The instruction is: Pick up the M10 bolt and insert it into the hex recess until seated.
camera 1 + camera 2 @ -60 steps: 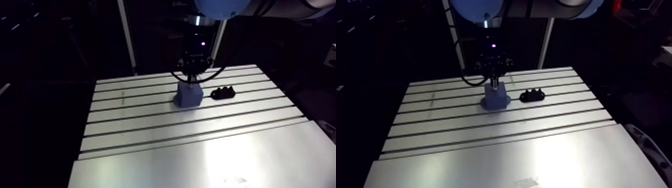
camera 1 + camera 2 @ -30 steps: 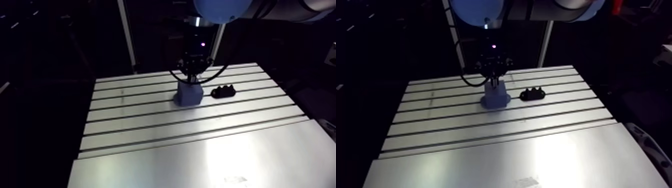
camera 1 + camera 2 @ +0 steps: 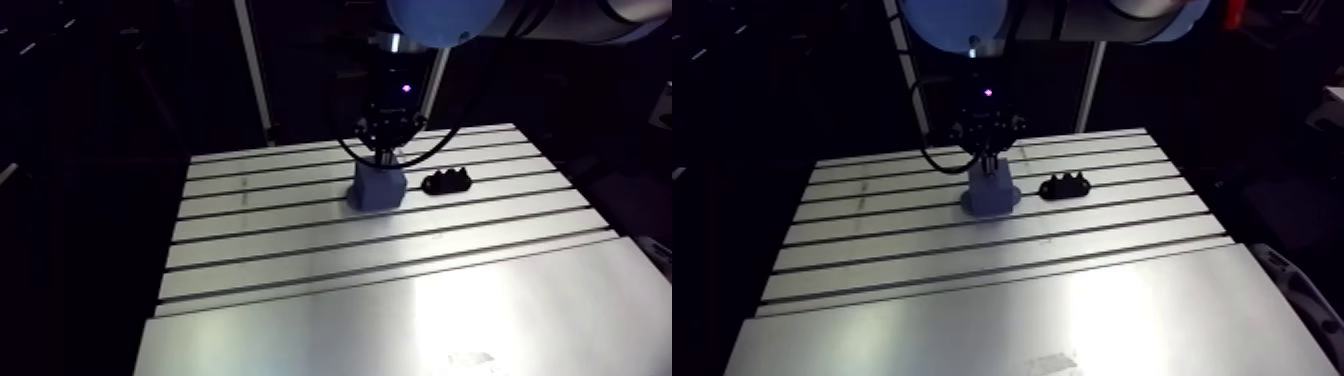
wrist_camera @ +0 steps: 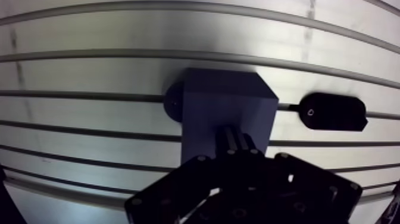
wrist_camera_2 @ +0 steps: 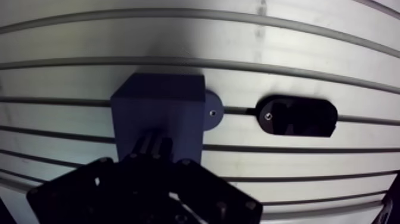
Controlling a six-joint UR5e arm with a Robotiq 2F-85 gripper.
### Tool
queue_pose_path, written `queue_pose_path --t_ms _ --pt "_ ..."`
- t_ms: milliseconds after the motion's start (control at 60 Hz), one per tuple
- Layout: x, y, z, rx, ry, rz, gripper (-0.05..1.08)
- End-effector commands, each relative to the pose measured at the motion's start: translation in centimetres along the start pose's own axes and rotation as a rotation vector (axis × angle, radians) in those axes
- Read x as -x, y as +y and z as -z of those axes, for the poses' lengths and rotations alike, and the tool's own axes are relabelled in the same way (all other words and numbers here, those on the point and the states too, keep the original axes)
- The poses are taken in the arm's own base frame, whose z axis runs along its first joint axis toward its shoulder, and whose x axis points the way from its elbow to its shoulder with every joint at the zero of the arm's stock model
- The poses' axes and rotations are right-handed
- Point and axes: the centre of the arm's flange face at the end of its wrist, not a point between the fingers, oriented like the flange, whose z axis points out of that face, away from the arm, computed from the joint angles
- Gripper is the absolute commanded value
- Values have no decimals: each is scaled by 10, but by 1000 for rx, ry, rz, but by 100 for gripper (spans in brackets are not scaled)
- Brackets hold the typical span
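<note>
A blue block (image 4: 223, 110) stands on the slotted table (image 3: 300, 250), and its base flange (image 5: 212, 112) pokes out on two opposite sides. My gripper (image 4: 236, 138) comes straight down onto the block's top face. Its two dark fingers (image 5: 146, 146) stand close together, shut on a thin dark piece that I take for the M10 bolt. The fingers hide the bolt's shape and the hex recess beneath them. In the arm view the gripper (image 3: 988, 160) touches the top of the block (image 3: 991, 190).
A black oval holder (image 4: 331, 111) with a small screw lies on the table beside the block, a short gap away; it shows in the arm view as a low black holder (image 3: 447, 182). A smooth plate (image 3: 400, 320) covers the table's near part.
The arm view has shifted a little. The gripper stays on top of the blue block, perhaps slightly lower; the block and the black holder have not moved.
</note>
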Motion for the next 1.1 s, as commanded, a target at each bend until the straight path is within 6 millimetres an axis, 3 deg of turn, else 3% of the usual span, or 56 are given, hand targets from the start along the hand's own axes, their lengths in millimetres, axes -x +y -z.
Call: queue_pose_path --t_ms 17,783,1100 --pt "0 0 0 -1 -1 1 108" --pt "2 -1 -3 -2 -5 2 108" --pt "1 -3 12 1 16 7 108"
